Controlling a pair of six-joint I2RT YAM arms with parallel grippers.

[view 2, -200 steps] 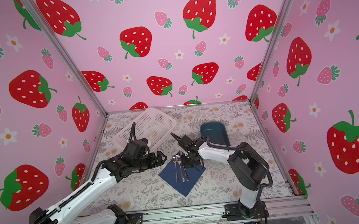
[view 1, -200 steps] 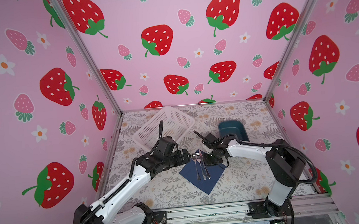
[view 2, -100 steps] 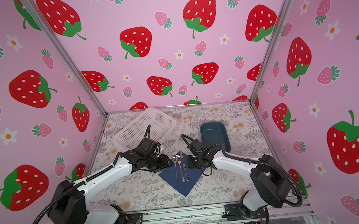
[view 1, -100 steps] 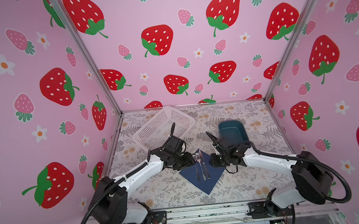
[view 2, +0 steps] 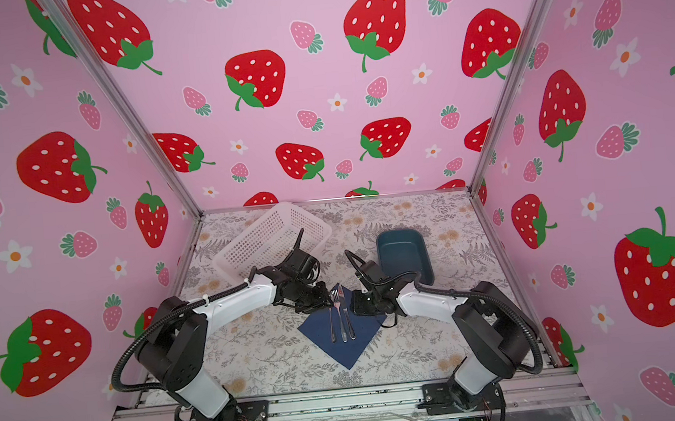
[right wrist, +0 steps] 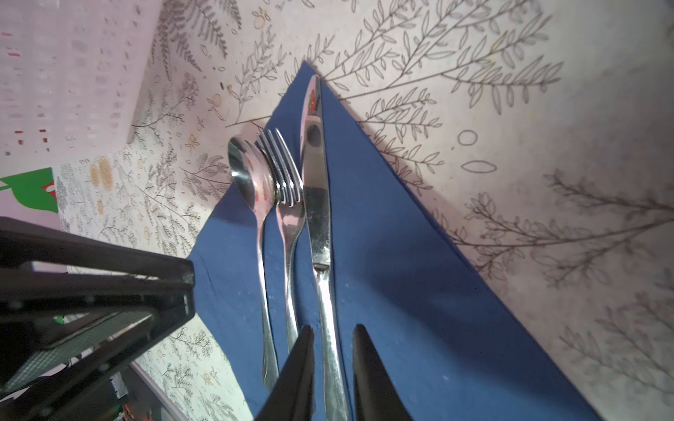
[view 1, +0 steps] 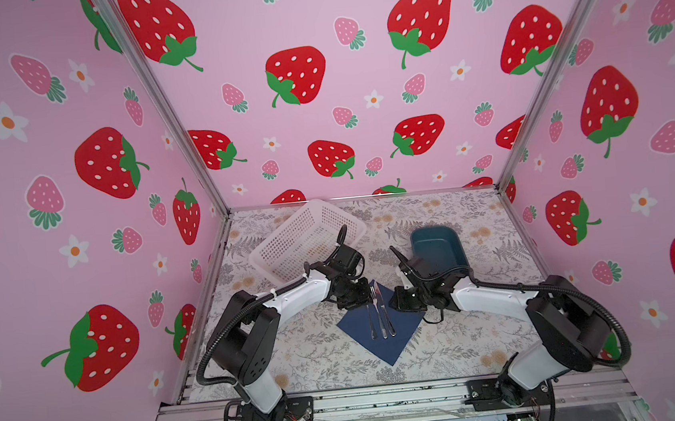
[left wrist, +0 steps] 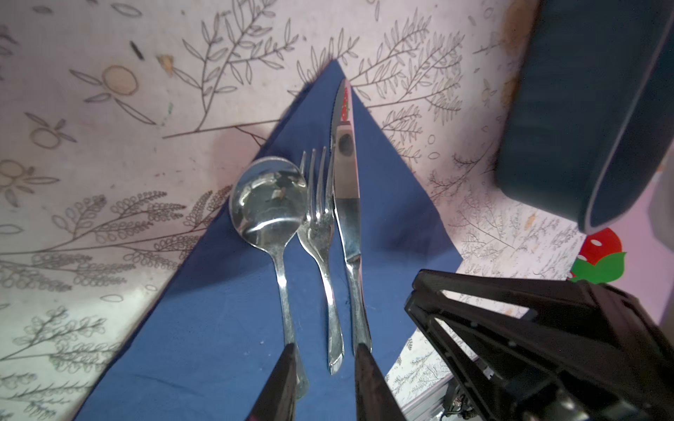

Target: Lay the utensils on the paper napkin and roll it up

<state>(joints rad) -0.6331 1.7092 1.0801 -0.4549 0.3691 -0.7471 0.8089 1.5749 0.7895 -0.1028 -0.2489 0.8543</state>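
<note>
Utensils (view 1: 380,314): three pieces are laid flat and parallel on the paper napkin (view 1: 404,330), touching or nearly so. In order they are the spoon (left wrist: 268,204) on the left arm's side, the fork (left wrist: 319,226) in the middle and the knife (left wrist: 346,204) on the right arm's side. Their long axis is set along the napkin's diagonal, with heads toward the far corner and handles toward the near corner. The knife tip is seen almost at the far corner.

Napkin: it is spread flat on the table (view 1: 463,334) as a diamond. No edge is seen lifted.

Left gripper (left wrist: 324,350): it is placed just beside the bundle on the spoon side. The jaws are drawn partly in with a clear gap, and the fork's handle end lies untouched in that gap. Nothing is grasped.

Right gripper (right wrist: 332,328): it is placed just beside the bundle on the knife side. The jaws are nearly together and the knife handle is lined up in the slot between them. Whether the pads touch it cannot be told.

Key relation (judged): the bundle lies between the two grippers, about equally near each. A roll would have to run across the long axis, so it would start from a side corner. The left corner is nearer the left gripper, the right corner nearer the right gripper.

The teal tray (view 1: 435,249) stands well apart on the far side.
</note>
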